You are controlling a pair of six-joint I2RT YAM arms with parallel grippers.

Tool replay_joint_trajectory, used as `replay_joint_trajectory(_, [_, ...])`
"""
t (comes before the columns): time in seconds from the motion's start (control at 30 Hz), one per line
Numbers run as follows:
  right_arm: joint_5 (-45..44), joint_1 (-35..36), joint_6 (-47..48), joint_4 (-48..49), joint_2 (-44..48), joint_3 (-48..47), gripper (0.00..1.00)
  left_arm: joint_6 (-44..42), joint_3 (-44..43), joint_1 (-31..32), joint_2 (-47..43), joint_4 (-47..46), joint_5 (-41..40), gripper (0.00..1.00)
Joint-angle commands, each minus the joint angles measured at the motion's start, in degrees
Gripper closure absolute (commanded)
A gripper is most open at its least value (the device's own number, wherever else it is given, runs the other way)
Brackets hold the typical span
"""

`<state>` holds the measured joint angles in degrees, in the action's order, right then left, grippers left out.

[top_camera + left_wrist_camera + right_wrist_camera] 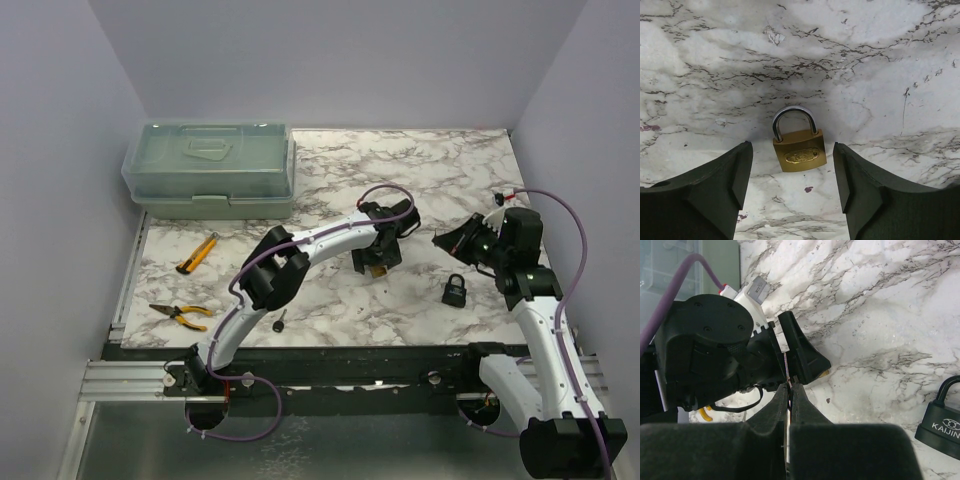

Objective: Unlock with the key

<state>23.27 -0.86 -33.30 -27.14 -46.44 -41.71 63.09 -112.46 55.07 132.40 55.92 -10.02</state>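
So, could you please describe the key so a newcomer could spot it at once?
At the near edge of the marble table, look beside the left arm's black elbow. The key lies there: tiny and black-headed, unlike the yellow-handled pliers further left.

Polished stone look, brass, matt black.
The counter point(880, 60) is smooth with a marble-patterned sheen; the brass padlock point(799, 150) has a yellow-metal body and a mirror-bright shackle; the black padlock point(940, 422) looks matt; the left fingers point(700, 200) are dull black plastic; the box point(212, 170) at the far left corner is translucent plastic.
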Motion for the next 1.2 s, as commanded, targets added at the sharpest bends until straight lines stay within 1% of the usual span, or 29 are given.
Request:
replay_joint_trajectory(0.0, [1.3,-0.4,1.4,-1.4,1.4,0.5,1.0,0.9,-3.0,0.7,2.4,2.1,-2.3,0.29])
replay_joint_trajectory(0.23, [1.9,-0.4,1.4,-1.5,2.0,1.2,1.0,1.4,-6.6,0.7,5.1,4.9,-4.4,0.35])
replay_joint_trajectory(0.37, [2.0,-0.4,1.6,-1.6,2.3,1.4,1.0,1.0,-7.2,0.7,6.2,5.2,-3.9,0.41])
replay_joint_trajectory(0.5, [2.1,-0.4,1.6,-1.4,2.4,1.6,1.0,0.6,-7.1,0.7,6.8,5.2,-3.7,0.51])
replay_joint_trajectory(0.73, [2.3,-0.4,1.6,-1.1,2.1,1.7,1.0,-1.1,-4.1,0.7,5.4,5.2,-5.9,0.69])
replay_joint_trajectory(0.77, [2.3,-0.4,1.6,-1.1,2.1,1.6,1.0,-1.3,-3.6,0.8,5.1,5.2,-6.2,0.71])
replay_joint_trajectory(0.97, [2.9,-0.4,1.7,-1.1,2.0,1.7,1.0,-0.6,3.0,0.7,0.7,5.1,-9.1,0.71])
replay_joint_trajectory(1.17, [4.2,-0.4,1.4,-0.3,1.4,2.0,1.0,-0.2,9.7,0.5,-2.9,2.6,-9.0,0.7])
